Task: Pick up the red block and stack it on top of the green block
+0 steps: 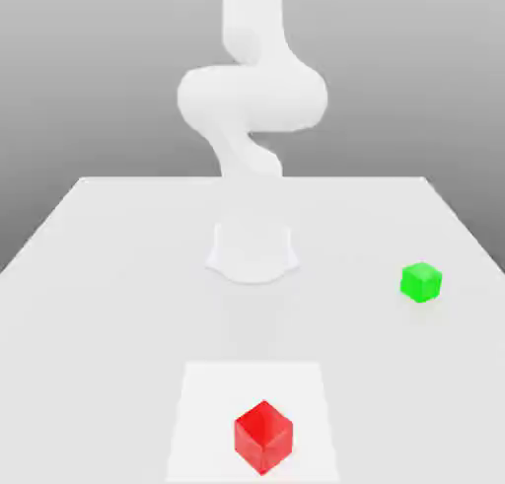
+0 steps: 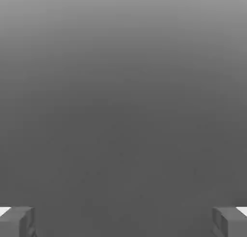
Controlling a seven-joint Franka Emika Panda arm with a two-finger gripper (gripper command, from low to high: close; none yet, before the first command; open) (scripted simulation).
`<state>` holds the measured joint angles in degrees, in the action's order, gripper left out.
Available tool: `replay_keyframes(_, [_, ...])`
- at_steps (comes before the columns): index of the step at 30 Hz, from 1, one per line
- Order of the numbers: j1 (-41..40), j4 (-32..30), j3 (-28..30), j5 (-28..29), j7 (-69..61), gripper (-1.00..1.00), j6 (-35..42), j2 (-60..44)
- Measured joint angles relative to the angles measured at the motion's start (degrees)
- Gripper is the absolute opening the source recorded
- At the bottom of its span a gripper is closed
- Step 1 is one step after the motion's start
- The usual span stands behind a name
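Red block (image 1: pixel 263 437): sitting low centre of the exterior view, untouched. Green block (image 1: pixel 421 282): lying well apart, mid right. Gripper (image 2: pixel 123 221): fingers standing wide apart, gripping nothing. Step: approaching; next, descending over red.

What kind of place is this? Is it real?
Probably not real: it looks like a computer-made test scene. A plain white table holds just a red block and a green block, with a smooth white robot arm against blank grey.

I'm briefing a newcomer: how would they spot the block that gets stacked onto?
Start at the arm's white base on the pale table. Look toward the exterior view's right: a small cube sits alone there. It is the green block; the red block lies nearer the camera.
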<state>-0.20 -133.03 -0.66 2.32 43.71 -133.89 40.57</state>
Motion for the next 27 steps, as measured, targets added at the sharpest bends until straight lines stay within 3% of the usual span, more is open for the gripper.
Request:
replay_keyframes(13, [0.47,-6.48,0.63,7.38,-14.59,0.0,-10.92,-27.64])
replay_keyframes(27, [-0.59,-11.48,-1.47,-0.73,-37.45,0.0,-25.86,-55.61])
